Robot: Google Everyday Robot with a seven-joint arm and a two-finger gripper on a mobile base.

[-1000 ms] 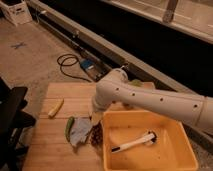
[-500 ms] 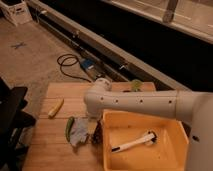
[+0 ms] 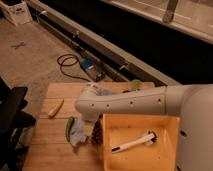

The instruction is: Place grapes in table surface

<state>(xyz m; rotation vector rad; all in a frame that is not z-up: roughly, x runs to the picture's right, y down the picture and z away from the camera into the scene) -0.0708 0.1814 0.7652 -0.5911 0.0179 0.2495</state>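
arm low beside the grapes

your gripper (image 3: 90, 124) sat low by the left wall of the yellow bin (image 3: 141, 119), mostly hidden under the white arm; you could not tell its grip. the dark grapes (image 3: 96, 135) lay on the wooden table (image 3: 47, 150), against that wall.

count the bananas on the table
1: a banana lies near the left edge of the table; the arm may hide others. The end effector is down by the grapes.
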